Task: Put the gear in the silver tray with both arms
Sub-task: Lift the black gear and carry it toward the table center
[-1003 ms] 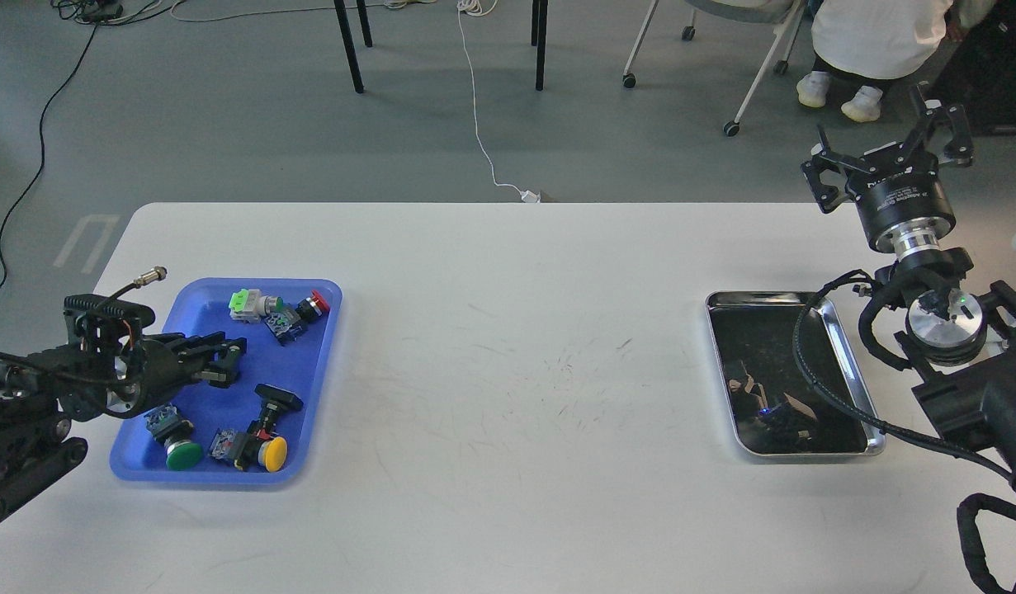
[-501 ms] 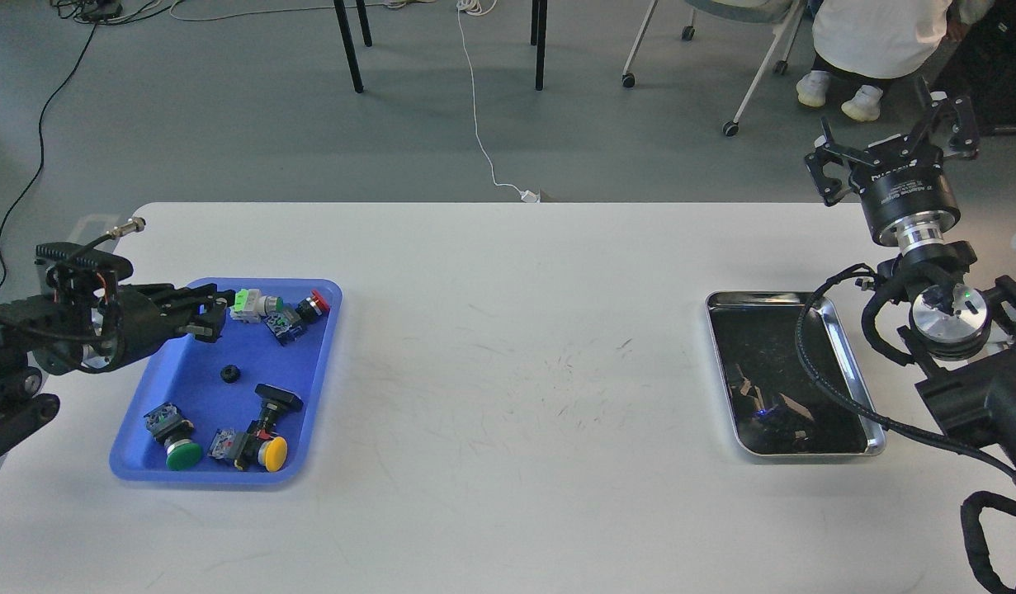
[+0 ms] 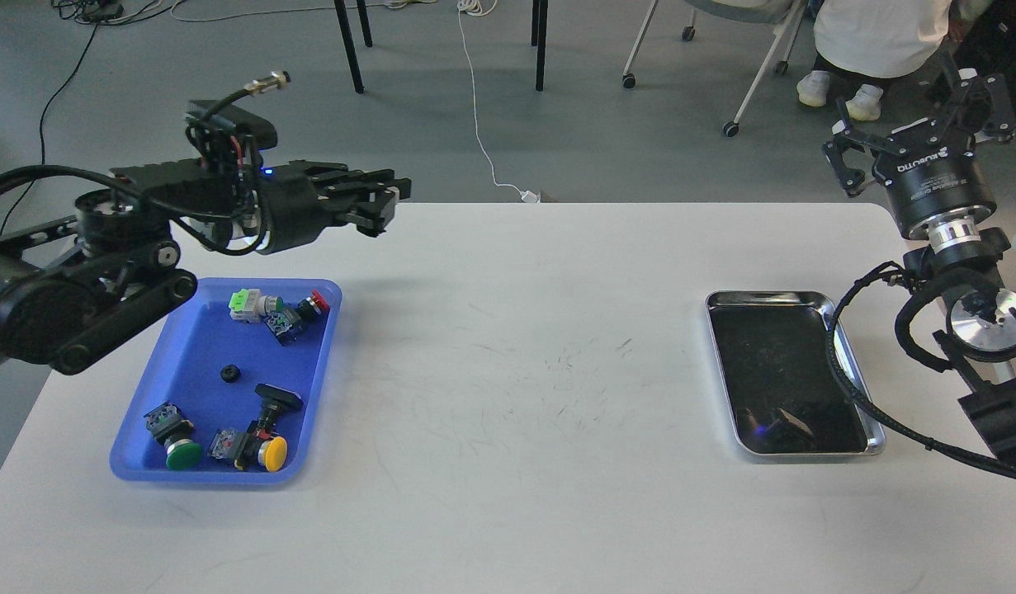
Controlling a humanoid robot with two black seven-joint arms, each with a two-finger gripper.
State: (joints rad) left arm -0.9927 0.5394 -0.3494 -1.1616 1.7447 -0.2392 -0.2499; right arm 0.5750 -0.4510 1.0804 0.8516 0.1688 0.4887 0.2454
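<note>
The left claw hangs high above the far-left part of the surface; its fingers look nearly together, and they seem to hold nothing. The small black gear lies in the middle of the blue tray near the left edge, among several push-button switches. The left claw should probably carry on to the right, toward the silver tray. The silver tray, near the right edge, holds nothing. The right claw is spread, beyond the far-right corner.

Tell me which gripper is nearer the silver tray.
Right. The right gripper hangs just beyond the silver tray, off its far right corner; the left gripper is across the table, past the blue tray.
</note>
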